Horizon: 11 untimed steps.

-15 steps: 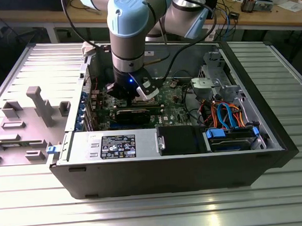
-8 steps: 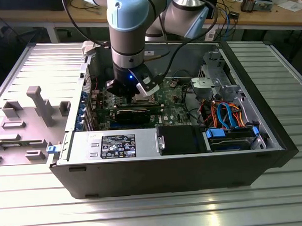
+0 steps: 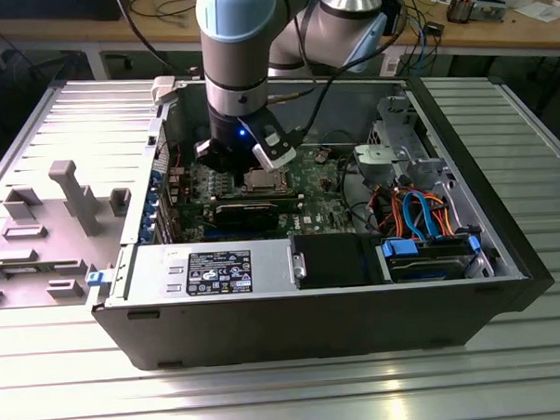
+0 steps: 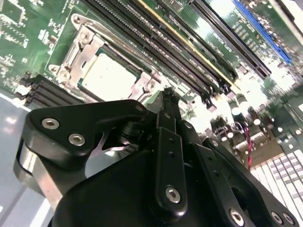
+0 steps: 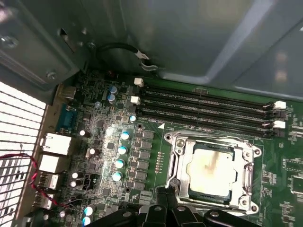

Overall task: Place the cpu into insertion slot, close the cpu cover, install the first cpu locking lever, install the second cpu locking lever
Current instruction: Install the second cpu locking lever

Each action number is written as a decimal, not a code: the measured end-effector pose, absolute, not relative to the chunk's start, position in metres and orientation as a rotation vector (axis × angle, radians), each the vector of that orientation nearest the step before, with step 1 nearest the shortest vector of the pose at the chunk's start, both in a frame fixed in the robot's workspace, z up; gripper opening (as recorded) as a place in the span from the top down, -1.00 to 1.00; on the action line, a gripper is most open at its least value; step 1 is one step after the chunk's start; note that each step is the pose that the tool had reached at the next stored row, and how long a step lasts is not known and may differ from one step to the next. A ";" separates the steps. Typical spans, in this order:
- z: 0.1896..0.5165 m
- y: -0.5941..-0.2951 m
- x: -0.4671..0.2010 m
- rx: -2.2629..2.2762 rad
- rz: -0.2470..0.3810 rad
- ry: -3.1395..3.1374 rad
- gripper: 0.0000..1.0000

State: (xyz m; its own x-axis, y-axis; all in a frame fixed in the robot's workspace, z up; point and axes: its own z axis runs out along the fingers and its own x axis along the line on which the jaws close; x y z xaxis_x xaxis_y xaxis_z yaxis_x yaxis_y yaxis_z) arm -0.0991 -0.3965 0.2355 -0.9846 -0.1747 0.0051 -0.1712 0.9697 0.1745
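Silvery cpu [image 5: 210, 169] under cpu cover [image 5: 246, 177]

Ribbed metal table [image 3: 510, 367] bearing open computer case [image 3: 313, 320]

The cpu [image 5: 209, 168] sits in the insertion slot [image 5: 179, 166], the cpu cover [image 5: 248, 176] over it, memory slots [image 5: 203, 108] just beside, gripper [image 5: 165, 193] at the socket's edge.

- The cpu [image 5: 209, 169]: flat square chip with a dull silvery top, lying level inside the insertion slot [image 5: 176, 166] in both wrist views.
- The insertion slot: square silvery-rimmed socket on the green board, beside the long black memory slots.
- The cpu cover [image 5: 248, 166]: thin metal frame, lying flat around the chip, its window exposing the chip's top.
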 end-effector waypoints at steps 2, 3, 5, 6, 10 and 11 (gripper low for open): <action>0.244 -0.396 -0.099 0.272 -0.255 -3.098 0.79; 0.245 -0.395 -0.099 0.272 -0.240 -3.098 0.79; 0.246 -0.394 -0.099 0.271 -0.203 -3.099 0.79; 0.246 -0.394 -0.099 0.271 -0.184 -3.099 0.79; 0.246 -0.389 -0.099 0.271 -0.181 -3.102 0.79; 0.246 -0.388 -0.099 0.271 -0.181 -3.102 0.79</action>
